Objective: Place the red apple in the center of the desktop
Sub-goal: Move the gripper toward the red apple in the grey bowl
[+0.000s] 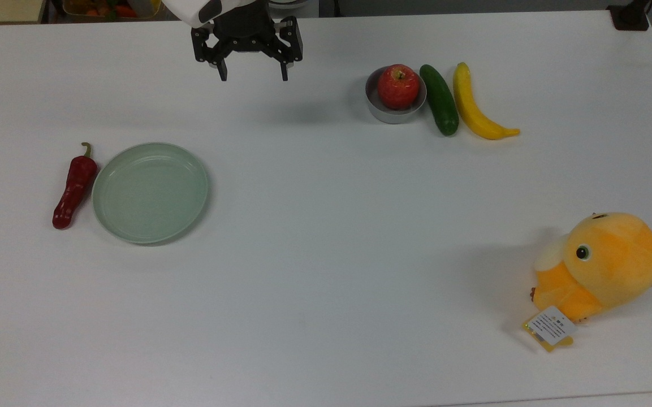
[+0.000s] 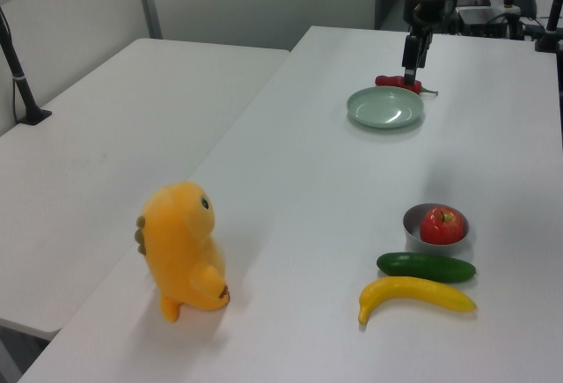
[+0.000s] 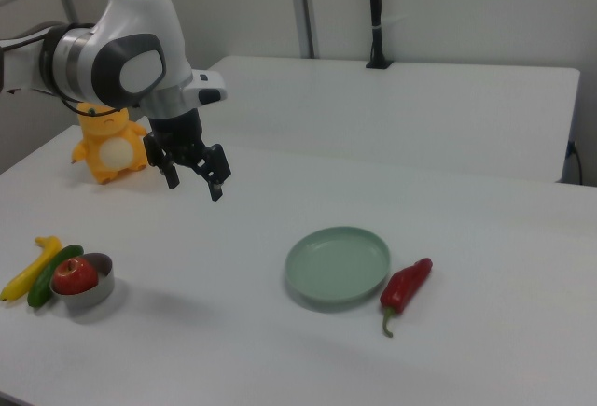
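1. Nothing of the task is showing as done: the apple [image 1: 398,86] is sitting in a small grey bowl [image 1: 392,112] toward the top view's upper right, well apart from the middle of the desktop [image 1: 326,237].
2. The gripper [image 1: 253,72] is hanging above the table near the far edge in the top view, fingers spread and holding nothing, well apart from the apple (nearer the plate side than the bowl side).
3. Left to do, by my reading: reaching the bowl, grasping the apple, lifting it out, setting it down mid-table.
4. The middle is lying bare between the plate [image 1: 150,193] and the plush toy [image 1: 600,265], so a landing spot is waiting.
5. The apple is looking round and glossy red with pale speckling, stem up in a yellowish dimple, rising above the bowl's rim.
6. A cucumber [image 1: 439,99] is lying just beside the bowl, a banana [image 1: 475,107] beyond it; a chili [image 1: 74,185] is lying beside the plate.
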